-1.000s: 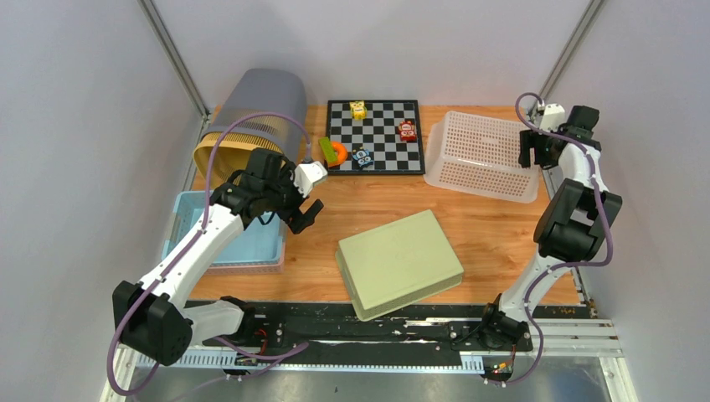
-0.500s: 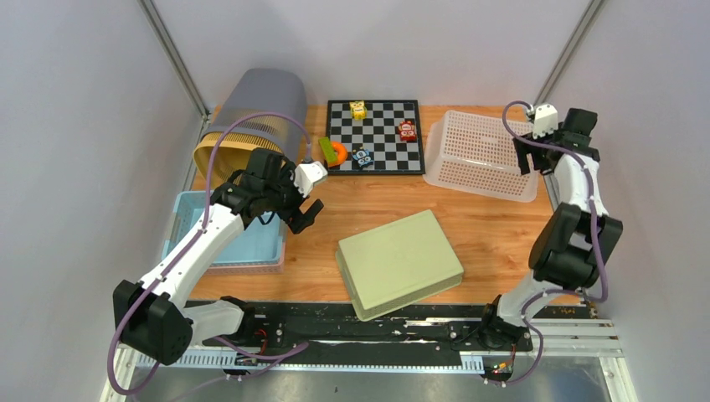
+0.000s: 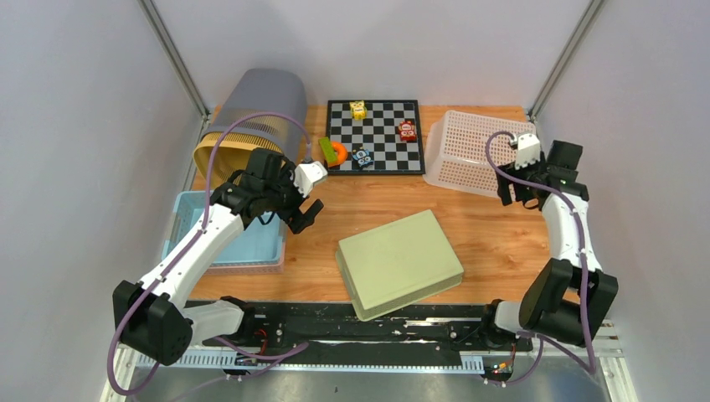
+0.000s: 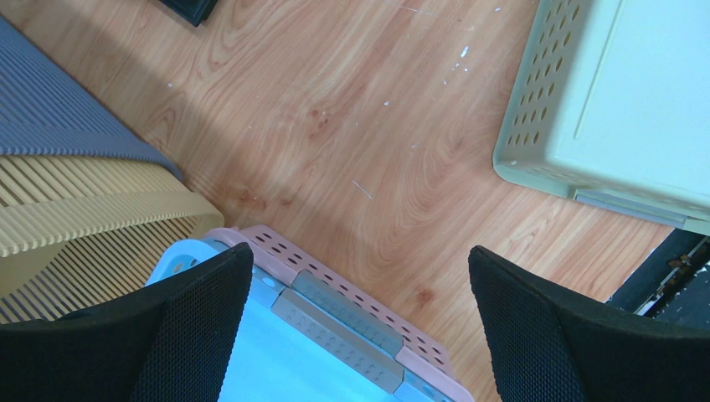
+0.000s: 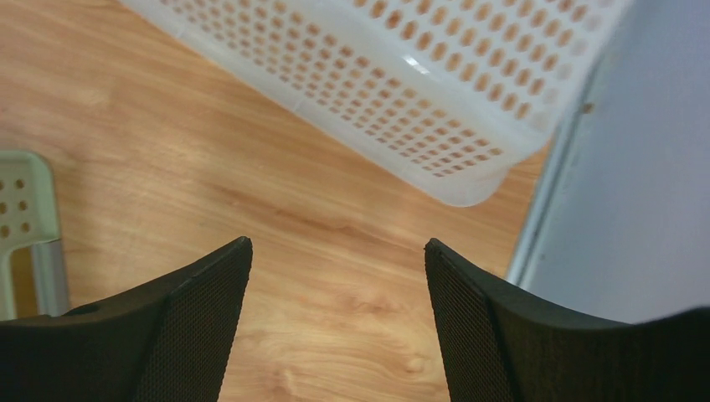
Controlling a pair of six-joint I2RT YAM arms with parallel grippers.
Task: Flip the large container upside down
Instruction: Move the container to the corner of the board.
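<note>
Right gripper (image 3: 517, 196) hangs over the table (image 3: 502, 234) near its right edge, jaws spread and nothing between them: the wrist view shows only bare wood in the gap. Just beyond it, toward the far right corner, sits the white basket (image 3: 477, 155), and its rounded near corner is the closest part to the fingertips, close but not touching.

The basket's long axis runs roughly along the far edge, tilted a little, so the gripper faces one short end. From above I see a flat perforated face on top and walls flaring down to the wood, so my read is that it already lies mouth-down. If it is the large container meant, the turn looks done.

Left gripper (image 3: 303, 213) is released too, jaws at their widest and empty. It hovers toward the left edge, over the corner of the blue tray (image 3: 243, 243), well apart from the white basket. The right arm is clearly the nearer one.

Between the arms, by the near edge, a green bin (image 3: 399, 261) lies bottom-up. A grey hamper (image 3: 251, 126) rests on its side at the far left corner. Any further grip on the basket would have to come at that short right end.
</note>
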